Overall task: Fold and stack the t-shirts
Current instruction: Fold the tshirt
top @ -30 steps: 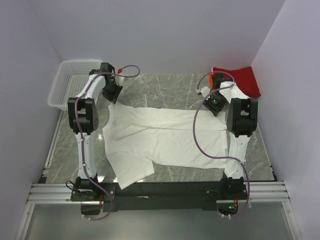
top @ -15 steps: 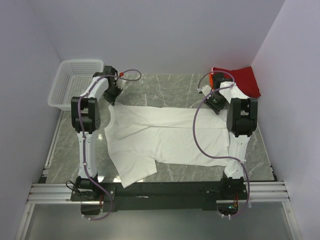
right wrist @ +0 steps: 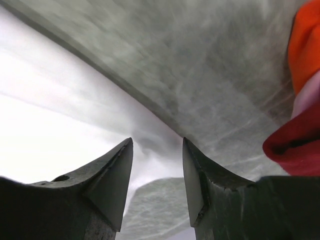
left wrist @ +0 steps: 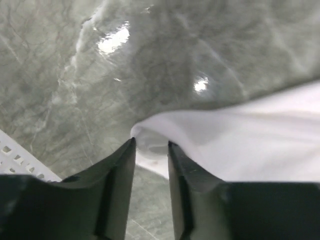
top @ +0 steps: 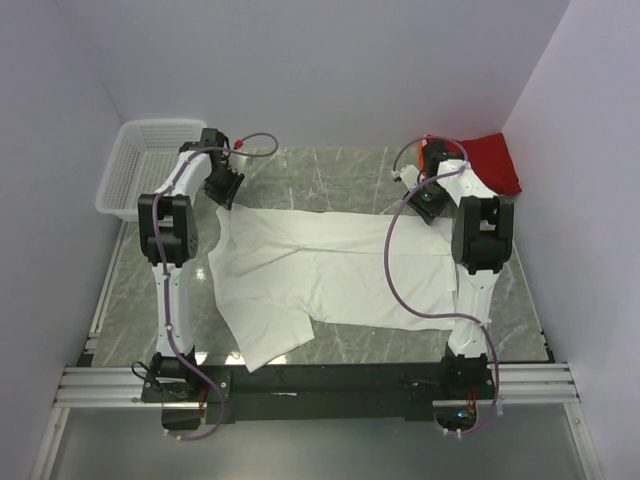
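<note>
The white t-shirt [top: 330,265] lies spread across the marble table, one sleeve hanging toward the near edge. My left gripper [top: 228,190] is at its far left corner. In the left wrist view, my left gripper [left wrist: 151,142] has its jaws slightly apart, with a rolled fold of the white t-shirt [left wrist: 250,145] between the tips. My right gripper [top: 432,200] is at the far right corner. In the right wrist view, my right gripper [right wrist: 157,140] is open over the edge of the white t-shirt [right wrist: 50,125]. The red t-shirt [top: 490,160] lies bunched at the back right and also shows in the right wrist view [right wrist: 295,140].
A white mesh basket [top: 140,160] stands at the back left, and its rim shows in the left wrist view [left wrist: 15,160]. Walls close in the table on three sides. Bare marble [top: 330,180] lies beyond the shirt.
Both grippers have barely moved. The white shirt's far edge has shifted back and lies straighter.
</note>
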